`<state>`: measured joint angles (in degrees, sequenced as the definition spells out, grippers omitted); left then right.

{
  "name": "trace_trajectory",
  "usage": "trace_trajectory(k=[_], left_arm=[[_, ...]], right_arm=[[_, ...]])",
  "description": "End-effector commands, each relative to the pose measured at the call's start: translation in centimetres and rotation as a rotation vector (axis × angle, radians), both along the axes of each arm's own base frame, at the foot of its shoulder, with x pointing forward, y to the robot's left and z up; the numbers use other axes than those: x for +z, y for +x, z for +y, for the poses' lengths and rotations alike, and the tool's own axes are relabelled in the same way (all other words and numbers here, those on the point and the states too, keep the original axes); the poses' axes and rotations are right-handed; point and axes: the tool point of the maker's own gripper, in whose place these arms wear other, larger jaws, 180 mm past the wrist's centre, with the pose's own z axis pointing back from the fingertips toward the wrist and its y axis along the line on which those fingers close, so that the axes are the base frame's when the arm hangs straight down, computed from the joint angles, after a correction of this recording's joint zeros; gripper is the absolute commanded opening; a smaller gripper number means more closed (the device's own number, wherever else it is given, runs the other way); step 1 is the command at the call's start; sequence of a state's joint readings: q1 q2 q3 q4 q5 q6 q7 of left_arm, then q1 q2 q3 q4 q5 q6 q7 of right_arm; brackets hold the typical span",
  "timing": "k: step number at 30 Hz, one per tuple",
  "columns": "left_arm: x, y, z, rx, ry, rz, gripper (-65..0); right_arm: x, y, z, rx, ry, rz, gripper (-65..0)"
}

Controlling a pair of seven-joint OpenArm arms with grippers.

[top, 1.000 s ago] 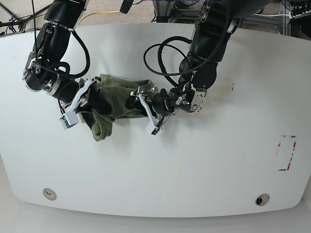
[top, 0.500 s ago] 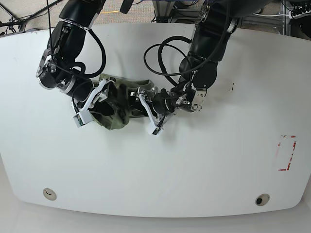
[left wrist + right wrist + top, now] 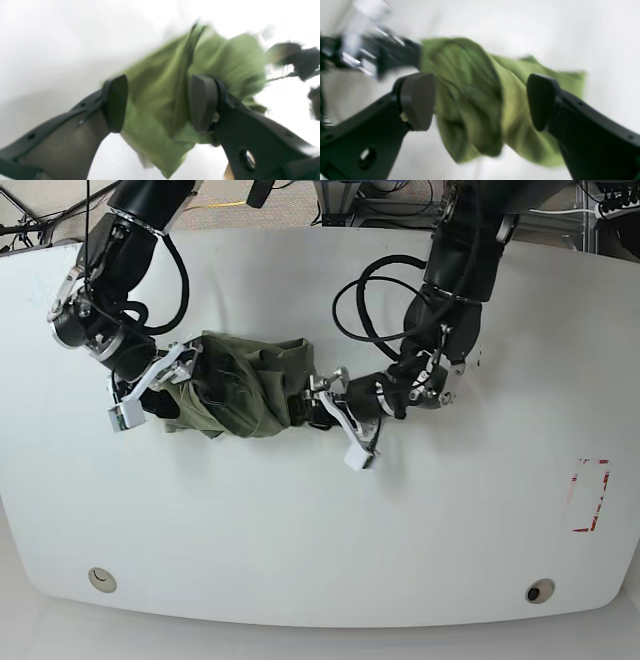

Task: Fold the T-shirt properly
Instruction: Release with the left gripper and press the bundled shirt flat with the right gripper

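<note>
While both claws gape beside the bunched T-shirt [image 3: 245, 385], the white table [image 3: 320, 530] lies bare.

Both arms are showing glossy black cylindrical housings with silver joint rings, looping black cables are trailing along them in the upper frame, and the right gripper [image 3: 480, 102] and left gripper [image 3: 160, 102] are wearing matte black, screw-studded fingers with rounded pads.

bright, even overhead light; the white table [image 3: 300, 520] is near glare, with soft shadows only. both wrist views are motion-blurred: the t-shirt [image 3: 175, 105] smears beyond the fingers [image 3: 116, 102], which stay sharper. the base view is sharp, its table edges bowed by the lens.
</note>
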<state>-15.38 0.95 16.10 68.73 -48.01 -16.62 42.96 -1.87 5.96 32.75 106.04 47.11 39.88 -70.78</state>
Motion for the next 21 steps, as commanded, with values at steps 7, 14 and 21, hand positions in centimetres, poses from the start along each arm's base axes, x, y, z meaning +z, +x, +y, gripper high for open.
trace_trajectory(k=[7, 14, 21], left_arm=[[7.3, 3.0, 9.4, 0.14, -0.12, -0.162, -27.9], [7.7, 2.8, 18.2, 0.231, 0.007, -0.198, -27.9], [6.0, 0.6, 22.1, 0.273, 0.09, -0.163, -27.9]], right_arm=[[1.8, -0.9, 0.6, 0.072, -0.013, -0.054, -14.7], [1.6, -2.1, 4.1, 0.214, -0.102, -0.048, -14.6], [0.1, -1.9, 5.9, 0.296, -0.28, -0.045, -14.7]])
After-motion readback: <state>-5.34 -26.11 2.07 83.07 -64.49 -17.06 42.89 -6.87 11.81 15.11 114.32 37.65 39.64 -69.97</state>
